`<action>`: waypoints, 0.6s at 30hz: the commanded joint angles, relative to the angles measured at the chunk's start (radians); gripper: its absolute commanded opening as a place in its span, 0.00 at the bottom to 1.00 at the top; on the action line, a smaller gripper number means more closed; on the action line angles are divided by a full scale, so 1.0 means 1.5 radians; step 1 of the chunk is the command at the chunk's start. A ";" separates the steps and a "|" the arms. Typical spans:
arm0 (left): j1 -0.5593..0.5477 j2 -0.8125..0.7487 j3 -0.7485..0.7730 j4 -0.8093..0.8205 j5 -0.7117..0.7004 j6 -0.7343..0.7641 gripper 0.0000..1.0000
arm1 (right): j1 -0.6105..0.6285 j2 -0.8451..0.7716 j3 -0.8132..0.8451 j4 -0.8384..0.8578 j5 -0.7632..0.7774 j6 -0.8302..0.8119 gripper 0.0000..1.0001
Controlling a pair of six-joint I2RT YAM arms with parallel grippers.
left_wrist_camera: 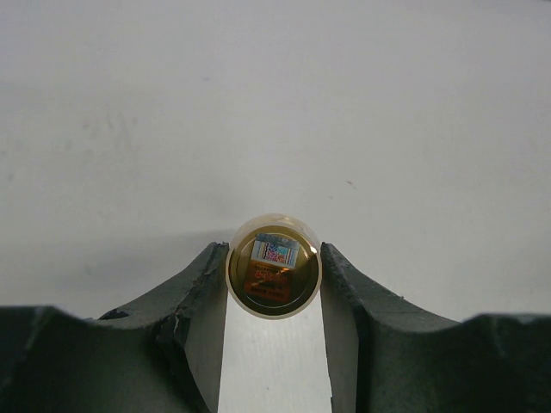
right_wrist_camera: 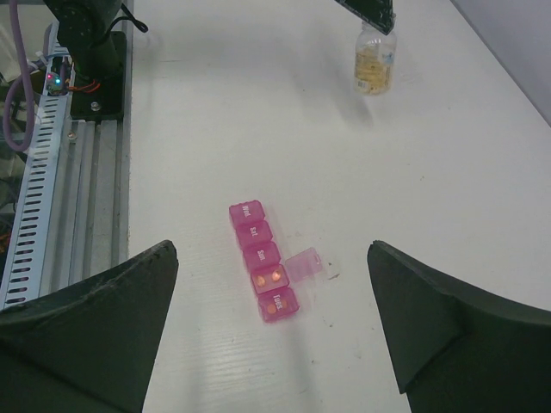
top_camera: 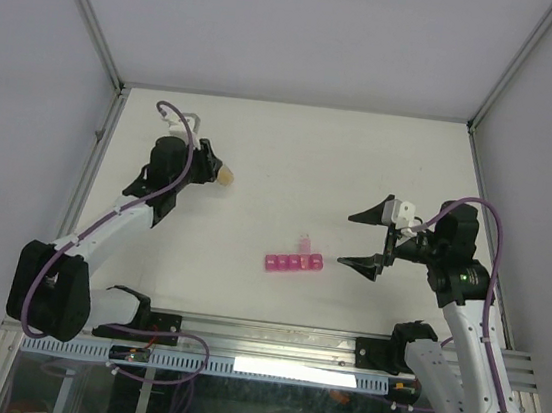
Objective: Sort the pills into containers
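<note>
The magenta containers (top_camera: 294,263) lie as a strip near the middle of the table's (top_camera: 293,148) near edge, with one lid (right_wrist_camera: 303,263) flipped open and orange pills (right_wrist_camera: 269,277) in that compartment. The right gripper (top_camera: 349,240) hangs just to the right of the strip, its jaws spread wide and holding nothing. The left gripper (top_camera: 212,170) is clamped on a small amber bottle (left_wrist_camera: 274,267) toward the table's left edge.

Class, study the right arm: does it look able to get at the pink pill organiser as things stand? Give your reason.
Probably yes. The right gripper hangs open just beside the pink pill organiser, with only bare table between them and nothing in the way.
</note>
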 commanded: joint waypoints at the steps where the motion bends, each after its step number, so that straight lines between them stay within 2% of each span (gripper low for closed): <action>1: 0.056 -0.003 0.018 0.060 -0.097 -0.074 0.00 | -0.002 -0.010 0.006 0.023 -0.007 -0.001 0.95; 9: 0.143 0.061 0.093 -0.018 -0.191 -0.106 0.00 | -0.002 -0.012 0.005 0.024 -0.005 0.000 0.95; 13: 0.157 0.095 0.125 -0.056 -0.257 -0.127 0.00 | -0.003 -0.012 0.005 0.025 -0.004 0.000 0.95; 18: 0.182 0.165 0.174 -0.061 -0.295 -0.090 0.01 | -0.004 -0.011 0.004 0.026 -0.004 0.000 0.95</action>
